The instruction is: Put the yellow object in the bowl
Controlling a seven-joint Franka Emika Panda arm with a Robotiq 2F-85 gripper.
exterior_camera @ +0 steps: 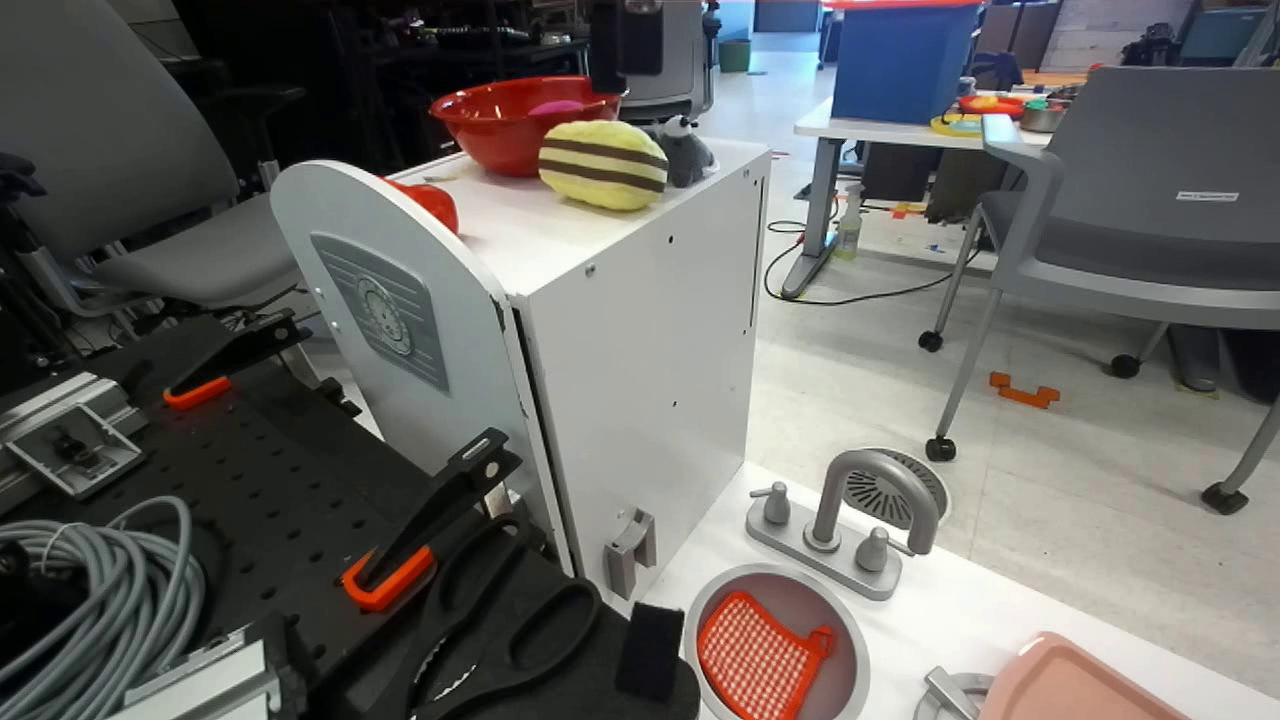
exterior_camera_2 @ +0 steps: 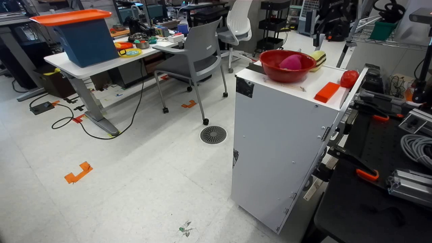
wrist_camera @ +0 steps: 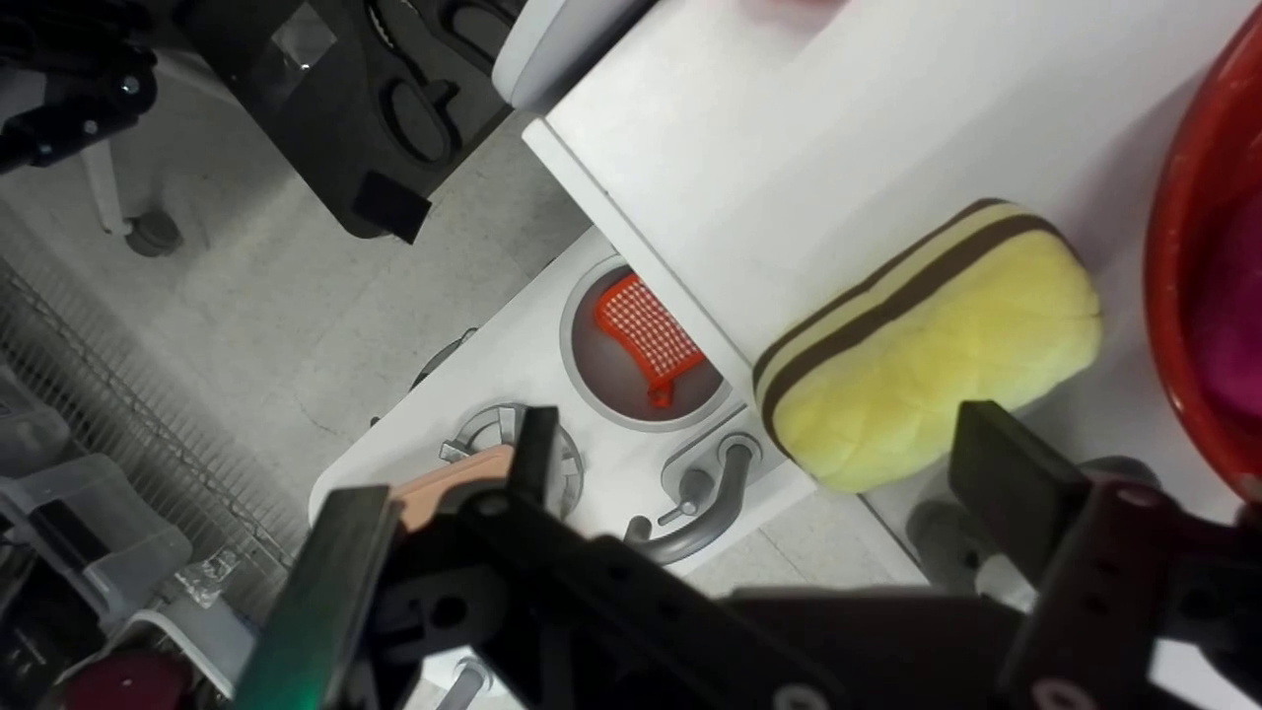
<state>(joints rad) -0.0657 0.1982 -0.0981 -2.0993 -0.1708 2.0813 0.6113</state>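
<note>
The yellow object, a plush lump with dark stripes, lies on the white cabinet top in both exterior views. In the wrist view the yellow object lies near the cabinet edge, with a small gap to the bowl. The red bowl stands beside it and holds a pink object. The bowl's rim shows at the right of the wrist view. My gripper is open, its fingers wide apart with nothing between them. Dark gripper parts show above the cabinet top in an exterior view.
A grey plush toy stands behind the yellow object. A shiny red object and an orange block lie near the raised cabinet panel. A toy sink with a faucet stands lower, beside the cabinet.
</note>
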